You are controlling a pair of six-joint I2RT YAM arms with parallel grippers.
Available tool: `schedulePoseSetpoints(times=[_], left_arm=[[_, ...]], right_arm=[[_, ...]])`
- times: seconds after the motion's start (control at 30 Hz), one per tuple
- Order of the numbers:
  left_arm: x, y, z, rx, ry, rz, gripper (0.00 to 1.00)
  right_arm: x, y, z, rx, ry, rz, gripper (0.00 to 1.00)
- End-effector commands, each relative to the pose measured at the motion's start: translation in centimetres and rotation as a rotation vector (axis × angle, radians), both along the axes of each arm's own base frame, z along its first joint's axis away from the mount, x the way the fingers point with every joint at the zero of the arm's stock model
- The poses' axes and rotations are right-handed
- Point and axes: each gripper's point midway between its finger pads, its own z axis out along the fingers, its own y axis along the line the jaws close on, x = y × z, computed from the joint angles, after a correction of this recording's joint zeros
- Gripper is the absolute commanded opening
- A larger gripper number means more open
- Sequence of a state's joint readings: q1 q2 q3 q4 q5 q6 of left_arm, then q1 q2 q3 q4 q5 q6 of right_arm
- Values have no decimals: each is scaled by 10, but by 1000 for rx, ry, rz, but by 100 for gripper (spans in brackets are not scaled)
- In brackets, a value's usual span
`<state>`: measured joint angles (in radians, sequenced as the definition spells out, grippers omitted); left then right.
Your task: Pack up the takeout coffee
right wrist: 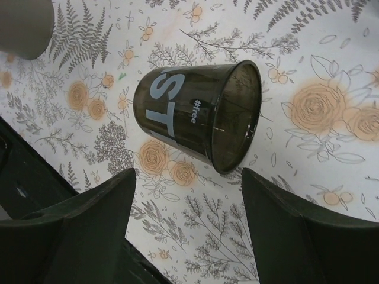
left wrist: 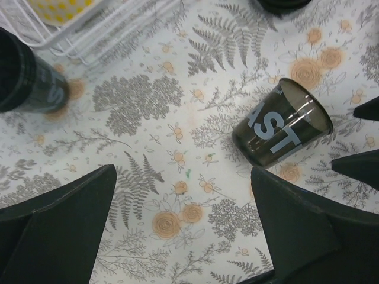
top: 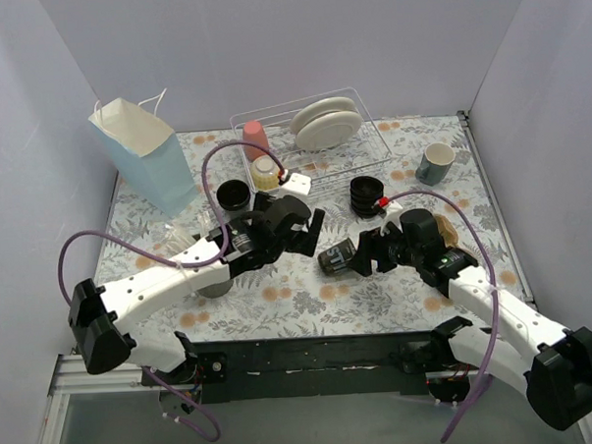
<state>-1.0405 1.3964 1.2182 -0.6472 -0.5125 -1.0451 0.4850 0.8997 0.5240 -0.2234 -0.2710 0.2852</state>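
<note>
One takeout coffee cup, dark with white lettering and no lid, lies on its side on the floral tabletop between the two grippers. It shows in the left wrist view as the cup and in the right wrist view as the cup. My right gripper is open, and the cup lies just beyond its fingertips, not between them. The left gripper is open and empty, with the cup off to its right. A second black cup stands upright behind the left gripper.
A blue paper bag stands open at the back left. The wire dish rack holds plates and small cups. A black stack stands in front of the rack, a blue-grey mug at the back right, and a grey cup under the left arm.
</note>
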Motion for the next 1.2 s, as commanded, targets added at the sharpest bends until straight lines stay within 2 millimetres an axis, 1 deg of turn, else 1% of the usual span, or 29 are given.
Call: schedulePoseSetpoints(times=[0.0,0.03,0.07,0.1,0.13,0.2,0.23,0.27,0.3,0.33,0.4,0.43,0.5,0.53,0.57,0.6,0.63,0.73,0.77,0.83,0.87,0.9,0.97,1.0,1.03,1.07,1.1,1.13,1.17], left_arm=[[17,26,44,-15,-146,24,98],[20,29,47,-11,-166,31,98],[23,34,51,-9,-180,36,98],[24,37,56,-5,-204,33,98],[26,42,54,11,-211,38,98],[27,47,59,6,-239,42,98],[28,52,55,28,-246,43,98],[28,55,53,33,-250,47,98],[29,58,58,16,-268,55,98],[27,61,52,29,-267,51,98],[29,68,54,29,-295,78,98],[28,72,55,29,-305,92,98],[29,79,53,42,-323,116,98],[29,82,55,35,-334,122,98],[28,85,50,44,-335,126,98],[29,85,52,32,-350,132,98],[29,87,53,30,-358,140,98],[29,95,55,20,-393,167,98],[28,98,59,9,-405,176,98],[27,101,60,-1,-413,184,98],[26,102,63,-14,-416,181,98],[23,103,66,-27,-426,176,98],[23,111,71,-27,-448,198,98],[23,115,77,-41,-469,215,98],[23,123,80,-28,-486,244,98],[22,126,86,-40,-498,258,98],[22,129,89,-49,-506,269,98],[19,133,97,-80,-521,279,98],[17,136,101,-94,-531,281,98]], right_arm=[[18,26,22,92,-140,123,80],[18,28,15,83,-121,140,80],[19,29,13,78,-117,143,80],[26,31,17,81,-157,150,80],[27,32,11,71,-147,155,80],[32,35,12,67,-167,172,79],[33,36,7,63,-159,179,78],[33,38,6,66,-163,191,77],[33,40,6,74,-163,206,75],[34,42,5,80,-164,216,68],[33,46,5,92,-162,241,62],[34,48,5,98,-161,243,53],[34,51,6,108,-162,257,43],[35,51,6,108,-162,256,33],[36,52,8,112,-166,254,28],[37,52,8,113,-163,252,22],[37,52,9,114,-164,251,14],[38,53,20,126,-176,244,1],[40,54,30,128,-190,244,1],[36,50,40,103,-191,219,1],[37,49,48,93,-204,205,1],[36,43,58,56,-210,186,1],[33,44,68,11,-223,186,1],[41,41,81,-33,-247,151,1],[30,39,71,-104,-202,179,1],[28,36,68,-154,-183,177,1],[33,31,62,-227,-168,149,1],[24,33,61,-276,-147,180,1],[22,35,60,-306,-141,184,1]])
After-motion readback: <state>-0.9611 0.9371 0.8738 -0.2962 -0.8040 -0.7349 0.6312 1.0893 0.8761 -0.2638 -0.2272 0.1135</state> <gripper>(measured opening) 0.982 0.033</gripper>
